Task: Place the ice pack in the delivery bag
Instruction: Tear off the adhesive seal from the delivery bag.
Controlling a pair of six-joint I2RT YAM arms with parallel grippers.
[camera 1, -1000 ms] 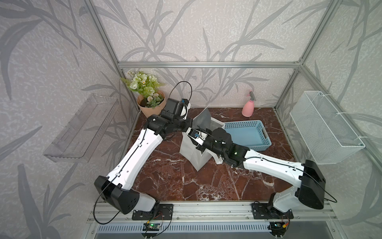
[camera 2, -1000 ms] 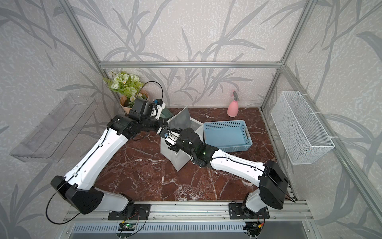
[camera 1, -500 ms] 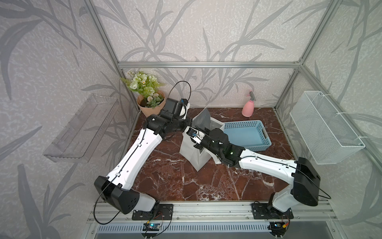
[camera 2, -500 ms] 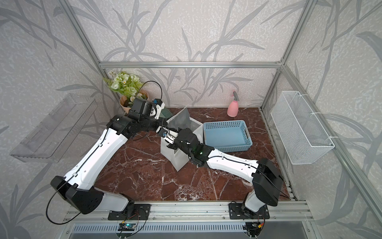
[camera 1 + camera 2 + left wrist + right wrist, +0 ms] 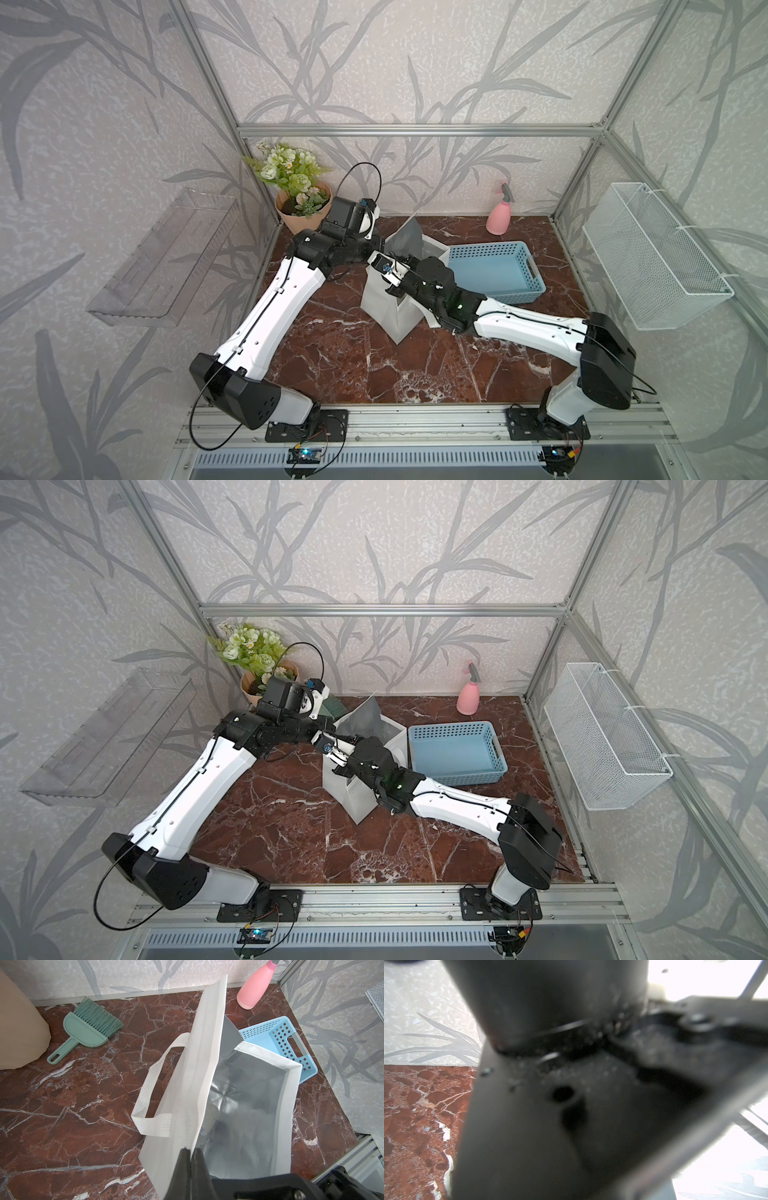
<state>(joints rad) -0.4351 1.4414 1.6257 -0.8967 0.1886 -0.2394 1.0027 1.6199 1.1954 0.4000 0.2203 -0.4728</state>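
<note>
- Clutter around the left gripper (image 5: pixel 190 1152): teal hand brush (image 5: pixel 89 1028) and beige flower pot (image 5: pixel 18 1032) off to its outer side, pink spray bottle (image 5: pixel 253 991) far ahead by the back wall.
- light-blue basket (image 5: pixel 291 1043) sits just beyond the bag from this gripper; touching or only close, cannot tell.
- Right arm's wrist lies across the bag mouth in both top views and hides the tips of the right gripper (image 5: pixel 392 286); wide or narrow, cannot tell.
- Right wrist view is blocked by a dark blurred housing; marble table (image 5: pixel 415 1115) and patterned wall show at the edge.
- Left gripper: jaws pressed tight on the top edge of the bag's side wall, holding it raised.
- delivery bag (image 5: pixel 245 1126): upright on the table right in front of the left gripper. White non-woven outside, silver foil lining, mouth open, loop handle (image 5: pixel 153 1093) hanging outside.
- ice pack not clearly made out. A pale patch (image 5: pixel 207 1126) lies low inside the bag near the left gripper.
</note>
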